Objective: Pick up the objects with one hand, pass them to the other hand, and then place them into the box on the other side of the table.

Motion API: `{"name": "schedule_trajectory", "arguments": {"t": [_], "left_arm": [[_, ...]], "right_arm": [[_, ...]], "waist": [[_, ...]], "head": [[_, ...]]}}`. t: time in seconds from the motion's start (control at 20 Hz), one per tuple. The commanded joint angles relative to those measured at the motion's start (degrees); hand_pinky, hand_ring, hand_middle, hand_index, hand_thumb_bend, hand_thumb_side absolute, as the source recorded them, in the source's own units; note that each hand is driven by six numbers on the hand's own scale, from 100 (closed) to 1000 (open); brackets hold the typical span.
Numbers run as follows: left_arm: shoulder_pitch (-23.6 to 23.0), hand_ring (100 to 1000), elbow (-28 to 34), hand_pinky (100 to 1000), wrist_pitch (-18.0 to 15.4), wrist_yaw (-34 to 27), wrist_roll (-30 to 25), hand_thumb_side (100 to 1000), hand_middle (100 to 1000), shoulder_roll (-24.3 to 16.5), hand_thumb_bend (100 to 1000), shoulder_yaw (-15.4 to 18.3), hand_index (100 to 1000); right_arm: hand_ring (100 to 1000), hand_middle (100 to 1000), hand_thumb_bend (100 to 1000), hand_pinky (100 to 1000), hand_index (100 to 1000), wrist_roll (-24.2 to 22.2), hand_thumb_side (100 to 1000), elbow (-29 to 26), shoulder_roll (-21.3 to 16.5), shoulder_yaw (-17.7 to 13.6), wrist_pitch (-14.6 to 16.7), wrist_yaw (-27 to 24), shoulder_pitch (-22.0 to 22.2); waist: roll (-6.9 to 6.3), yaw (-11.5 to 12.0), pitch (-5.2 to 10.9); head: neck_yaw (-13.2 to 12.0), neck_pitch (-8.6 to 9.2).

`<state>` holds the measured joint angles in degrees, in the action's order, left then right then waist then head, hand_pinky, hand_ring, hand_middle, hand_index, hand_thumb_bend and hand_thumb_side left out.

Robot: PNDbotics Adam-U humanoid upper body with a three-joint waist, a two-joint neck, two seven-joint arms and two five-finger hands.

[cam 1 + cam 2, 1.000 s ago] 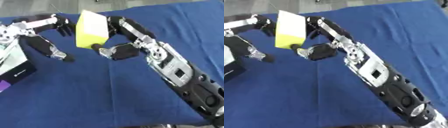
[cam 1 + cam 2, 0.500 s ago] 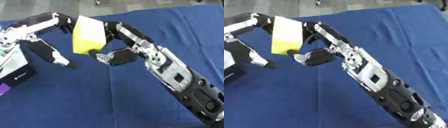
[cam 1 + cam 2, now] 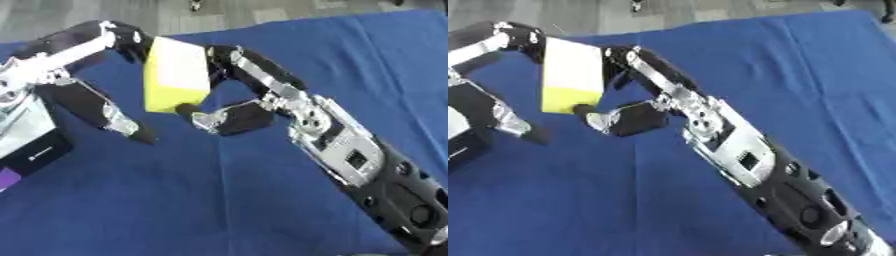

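A yellow block [image 3: 177, 75] hangs tilted above the blue cloth, left of centre. My right hand [image 3: 245, 114] is shut on it, with fingers [image 3: 229, 56] along its upper right side and the thumb tip under its lower corner. My left hand [image 3: 37, 74] comes in from the left and is open. Its curved fingers [image 3: 127, 39] reach the block's upper left edge, while its thumb [image 3: 118, 122] points down, apart from the block. A box [image 3: 31, 147] with black and white sides lies at the left edge.
The blue cloth [image 3: 175, 200] covers the table. My right forearm [image 3: 350, 160] crosses it diagonally from the lower right corner. Grey floor shows beyond the cloth's far edge.
My left hand's fingers have risen slightly beside the block's upper edge. The right hand has stayed nearly still with the block, keeping its hold.
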<state>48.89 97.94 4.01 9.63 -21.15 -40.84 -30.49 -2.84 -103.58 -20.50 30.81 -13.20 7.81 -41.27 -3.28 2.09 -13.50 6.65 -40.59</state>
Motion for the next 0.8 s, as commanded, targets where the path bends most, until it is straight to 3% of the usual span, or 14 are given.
{"name": "schedule_trajectory", "arguments": {"t": [0.05, 0.4, 0.8], "left_arm": [[0.1, 751, 2.2, 762, 0.6, -0.6, 0.0, 513, 715, -2.5, 1000, 1.2, 831], [-0.7, 749, 5.6, 761, 2.2, -0.7, 0.8, 553, 711, -3.4, 1000, 1.2, 831], [-0.4, 741, 6.7, 758, 5.5, -0.9, 4.5, 644, 704, -2.7, 1000, 1.2, 831]], "right_arm": [[707, 516, 100, 676, 570, 1.0, 167, -2.0, -1.2, 0.0, 0.4, 2.5, -0.7], [706, 523, 100, 677, 578, 1.9, 145, -3.3, -1.8, 0.9, -1.4, 8.0, -0.1], [705, 523, 100, 677, 577, 0.9, 149, -3.8, -1.6, 1.4, -1.6, 8.8, 0.1]], "waist": [[-0.31, 0.1, -0.05], [-0.27, 0.0, -0.08], [-0.17, 0.1, -0.23]], "head": [[0.1, 0.89], [0.1, 1.02], [0.0, 1.28]]}}
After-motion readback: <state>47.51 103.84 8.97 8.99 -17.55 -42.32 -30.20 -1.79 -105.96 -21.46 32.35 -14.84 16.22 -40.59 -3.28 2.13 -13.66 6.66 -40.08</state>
